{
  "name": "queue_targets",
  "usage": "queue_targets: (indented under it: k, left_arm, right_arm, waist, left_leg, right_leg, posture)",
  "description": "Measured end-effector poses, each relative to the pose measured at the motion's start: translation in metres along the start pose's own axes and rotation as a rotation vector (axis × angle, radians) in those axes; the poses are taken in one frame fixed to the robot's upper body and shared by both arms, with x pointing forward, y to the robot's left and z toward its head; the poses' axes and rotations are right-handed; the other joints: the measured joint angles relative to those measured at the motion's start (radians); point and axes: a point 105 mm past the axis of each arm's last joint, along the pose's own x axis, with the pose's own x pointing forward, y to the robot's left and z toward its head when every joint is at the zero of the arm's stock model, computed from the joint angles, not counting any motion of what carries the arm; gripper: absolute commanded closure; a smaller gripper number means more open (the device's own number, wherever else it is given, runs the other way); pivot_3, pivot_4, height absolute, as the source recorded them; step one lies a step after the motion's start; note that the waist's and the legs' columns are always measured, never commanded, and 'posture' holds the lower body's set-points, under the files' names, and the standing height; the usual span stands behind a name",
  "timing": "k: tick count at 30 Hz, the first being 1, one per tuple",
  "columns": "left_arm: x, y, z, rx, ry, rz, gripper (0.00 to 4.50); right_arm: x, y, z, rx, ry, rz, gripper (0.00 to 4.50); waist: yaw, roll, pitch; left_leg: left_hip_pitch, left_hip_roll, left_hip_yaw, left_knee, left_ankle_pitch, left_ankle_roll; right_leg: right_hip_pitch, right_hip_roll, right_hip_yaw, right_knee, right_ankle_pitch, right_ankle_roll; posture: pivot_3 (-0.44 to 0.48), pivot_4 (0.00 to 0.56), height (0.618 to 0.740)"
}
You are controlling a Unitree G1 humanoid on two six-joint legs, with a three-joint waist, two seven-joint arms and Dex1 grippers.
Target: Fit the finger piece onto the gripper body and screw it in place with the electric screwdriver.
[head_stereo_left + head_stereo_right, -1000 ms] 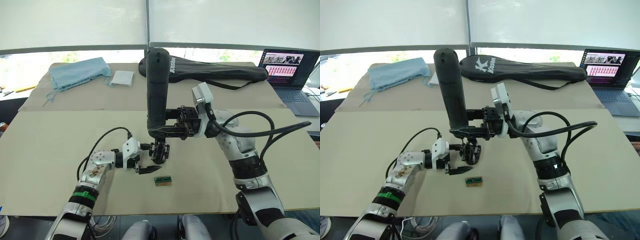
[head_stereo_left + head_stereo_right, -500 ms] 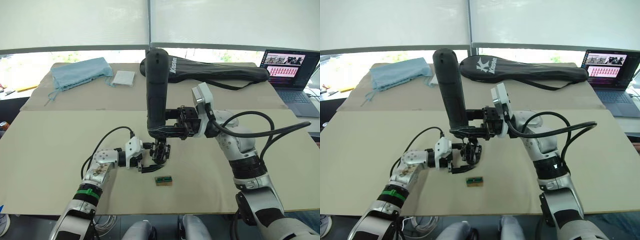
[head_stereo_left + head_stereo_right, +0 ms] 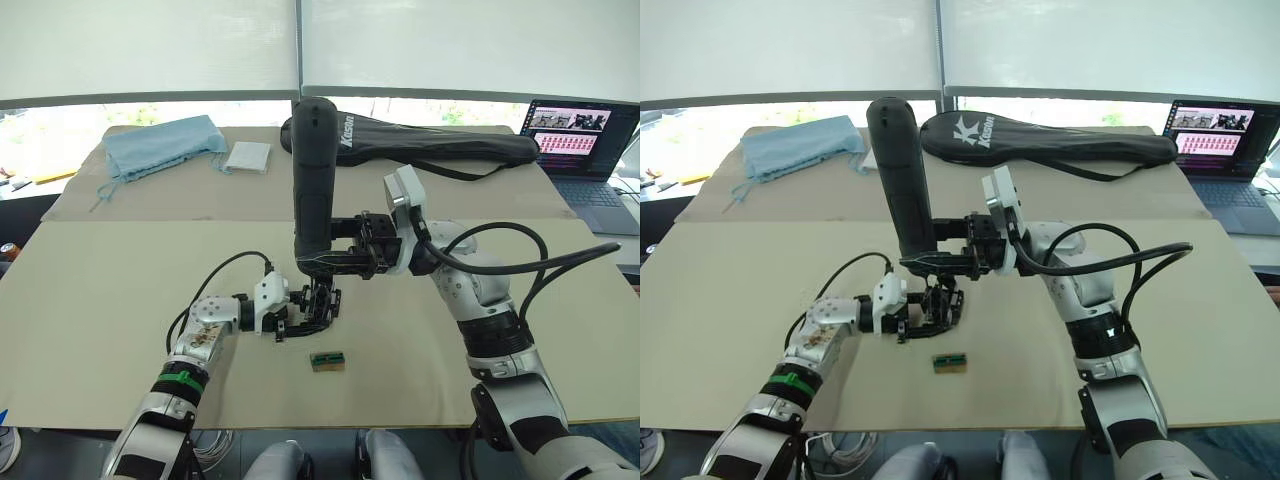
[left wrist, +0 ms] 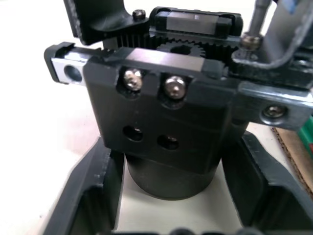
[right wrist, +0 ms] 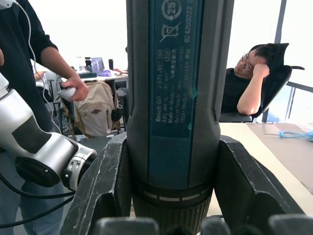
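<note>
The gripper body [image 3: 321,305] stands on the table in the middle, a chunky black block with gear teeth on top [image 4: 161,112]. My left gripper [image 3: 300,316] is partly open, a finger on each side of the body's round base with narrow gaps. The electric screwdriver [image 3: 312,180] stands upright over the body, with my right gripper [image 3: 338,262] shut on its lower end [image 5: 171,98]. Its thin bit [image 4: 257,17] comes down on a screw in a dark piece at one end of the body [image 4: 281,46], the finger piece as far as I can tell.
A small green-brown box [image 3: 327,361] lies just in front of the body. A black racket bag [image 3: 430,145], a blue cloth [image 3: 160,145] and a white pad [image 3: 246,156] lie at the back, a laptop [image 3: 580,140] at the far right. Two people [image 5: 29,54] [image 5: 249,83] are off to the side.
My left gripper has closed partway around the base of the gripper body. The right arm and screwdriver have stayed in place.
</note>
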Motion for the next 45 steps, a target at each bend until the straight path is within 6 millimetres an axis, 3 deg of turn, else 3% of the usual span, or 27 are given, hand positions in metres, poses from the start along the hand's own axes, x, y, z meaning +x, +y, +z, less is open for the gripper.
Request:
queue_targets:
  k: [45]
  left_arm:
    - [0.000,-0.002,-0.006,-0.028,0.019,0.010,2.19]
  right_arm:
    - [0.003,0.001,-0.014,0.027,0.028,-0.055,2.58]
  waist:
    - [-0.002,0.000,-0.017]
  left_leg:
    - [0.002,0.000,-0.001,-0.001,0.000,0.000]
  right_leg:
    - [0.002,0.000,0.001,0.000,0.000,0.000]
  posture:
    - [0.000,0.150,0.740]
